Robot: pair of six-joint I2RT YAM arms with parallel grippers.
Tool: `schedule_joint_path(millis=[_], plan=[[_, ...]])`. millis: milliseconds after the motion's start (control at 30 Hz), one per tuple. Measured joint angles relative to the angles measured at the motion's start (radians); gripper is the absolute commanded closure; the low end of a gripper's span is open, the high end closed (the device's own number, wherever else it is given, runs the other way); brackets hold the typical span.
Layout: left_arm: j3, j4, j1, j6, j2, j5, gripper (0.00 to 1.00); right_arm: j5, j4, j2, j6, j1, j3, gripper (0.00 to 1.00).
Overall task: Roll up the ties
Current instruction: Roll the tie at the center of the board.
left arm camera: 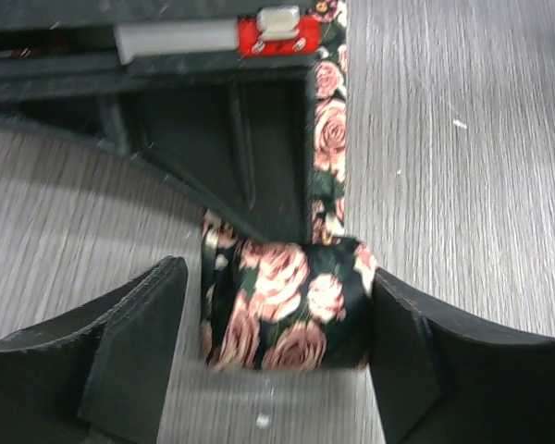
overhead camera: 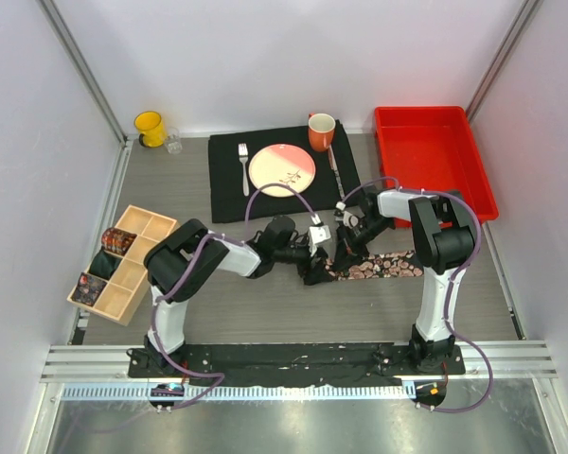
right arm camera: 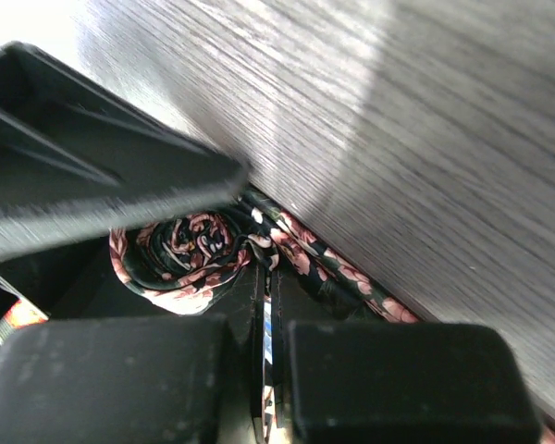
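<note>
A black tie with pink roses lies on the table; its flat strip [overhead camera: 388, 267] runs right and its left end is rolled into a coil [left arm camera: 282, 319]. My left gripper [overhead camera: 314, 268] is open around the coil [left arm camera: 276, 277]: the right finger [left arm camera: 416, 361] touches it, the left finger [left arm camera: 129, 351] stands a little apart. My right gripper [overhead camera: 344, 251] is shut on the tie's strip just behind the coil [right arm camera: 264, 305]. The coil [right arm camera: 176, 264] and strip [right arm camera: 333, 268] show in the right wrist view, partly hidden by the left gripper's finger.
A wooden divided box [overhead camera: 142, 227] at the left holds rolled ties [overhead camera: 116, 241]. Behind are a black placemat [overhead camera: 229, 194] with plate, fork and orange mug [overhead camera: 321, 130], a yellow mug [overhead camera: 150, 126] and a red bin [overhead camera: 434, 156].
</note>
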Motion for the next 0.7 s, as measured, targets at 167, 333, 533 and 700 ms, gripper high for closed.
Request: schedule_joint_path(millis=[167, 333, 533, 700], plan=[[0.001, 0.074, -0.037, -0.02, 0.031, -0.019, 0.46, -0.002, 0.008, -0.003, 0.014, -0.002, -0.007, 0.99], [0.002, 0.063, -0.055, 0.016, 0.029, -0.067, 0.64, -0.002, 0.013, -0.005, 0.034, -0.004, -0.01, 0.99], [-0.037, -0.053, -0.063, 0.154, -0.051, -0.132, 0.3, -0.009, 0.039, -0.013, 0.05, 0.013, -0.019, 0.99], [-0.108, -0.073, -0.026, 0.2, -0.105, -0.105, 0.29, -0.011, 0.057, -0.022, 0.063, 0.011, -0.036, 0.99]])
